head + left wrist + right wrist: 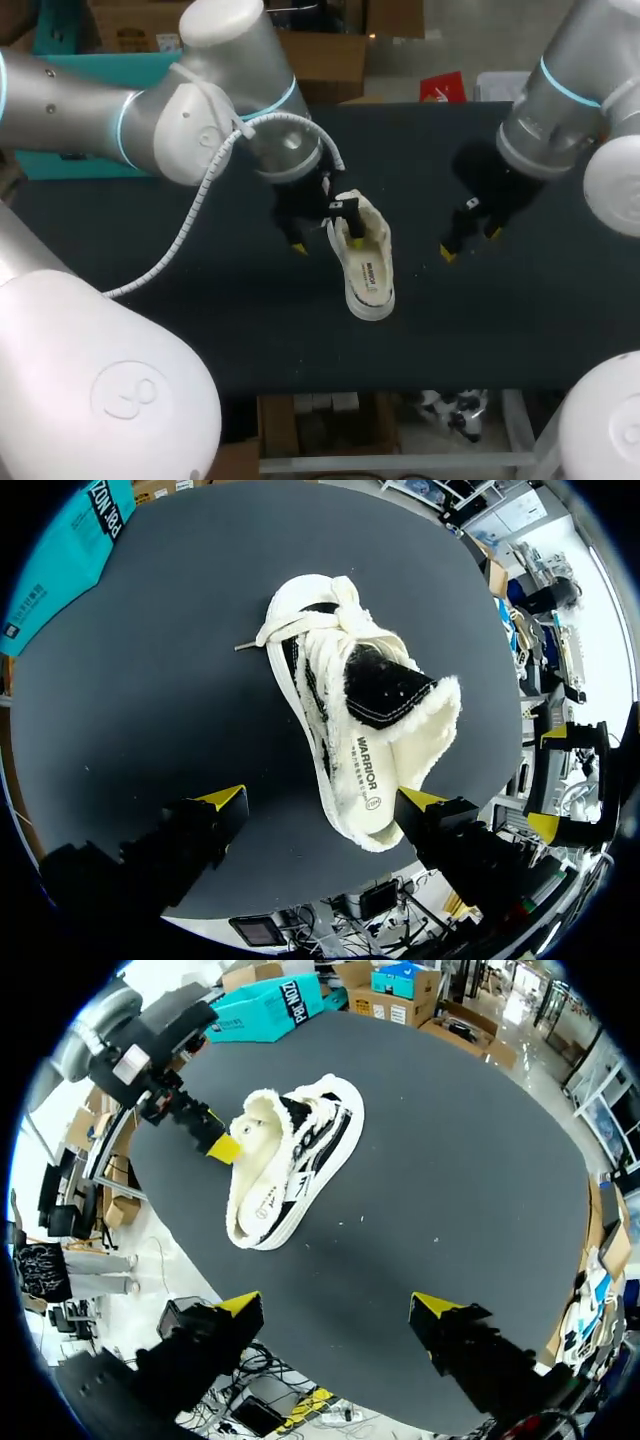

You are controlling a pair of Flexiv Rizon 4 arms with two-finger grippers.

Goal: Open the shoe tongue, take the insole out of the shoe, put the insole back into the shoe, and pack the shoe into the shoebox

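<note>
A white fleece-lined shoe [367, 268] lies mid-table, its laces [335, 620] tied and its black-lined tongue [385, 688] folded open. The printed insole [365, 770] shows inside the shoe. My left gripper [327, 243] hangs open over the shoe's mouth, one fingertip [355, 240] above the lining and the other beside the shoe. In the left wrist view the heel sits ahead of the left gripper [320, 800], near one finger. My right gripper [470, 242] is open to the shoe's right and holds nothing; from its own view [338, 1305] the shoe [290, 1165] is well ahead. A teal shoebox [100, 68] sits at the far left.
The black table [500, 330] is bare around the shoe on the right and at the front. The teal shoebox [265, 1005] sits at the table's far left edge, partly behind my left arm [200, 110].
</note>
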